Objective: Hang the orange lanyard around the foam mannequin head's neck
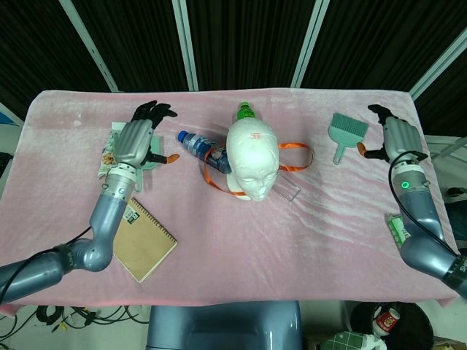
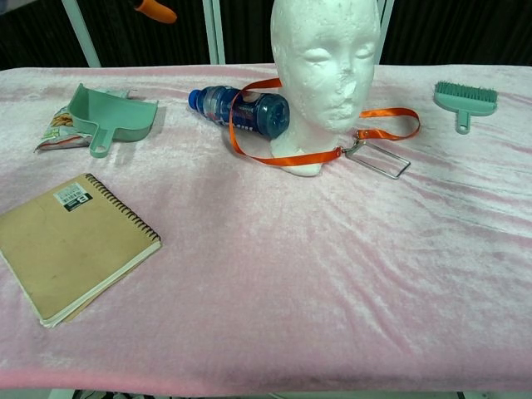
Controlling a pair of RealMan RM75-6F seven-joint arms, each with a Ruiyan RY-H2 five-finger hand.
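- Orange ribbon lanyard (image 2: 283, 157) lies looped around the base of the white foam mannequin head (image 1: 252, 157), which stands upright near the middle of the pink velvet-covered desk (image 2: 332, 291); in the chest view we see the strap cross the front of the neck base, and one side rises over the blue plastic water bottle (image 2: 241, 110) lying just beside the head.
- On the other side the strap runs out in a flat loop on the cloth, and its clear badge holder with a wire frame (image 2: 381, 160) rests on the desk just in front of that loop.
- We judge the loop's long axis to run across the desk, side to side, with the head inside it.
- Our left robot hand (image 1: 136, 140) hangs above the mint-green plastic dustpan (image 2: 116, 116), well apart from the lanyard, fingers spread and holding nothing.
- Our right robot hand (image 1: 395, 135) is out by the desk's edge, beyond the mint-green hand brush (image 1: 344, 131), also spread wide and empty.
- From either hand the lanyard lies inward, toward the centre; the left hand looks somewhat nearer the strap, on the bottle side.
- We judge the hanging essentially done; what remains, if anything, is lifting the strap off the bottle, a job for the left hand.
- A tan spiral notebook (image 2: 71, 245) and a snack packet (image 2: 56, 129) sit well clear on the left.
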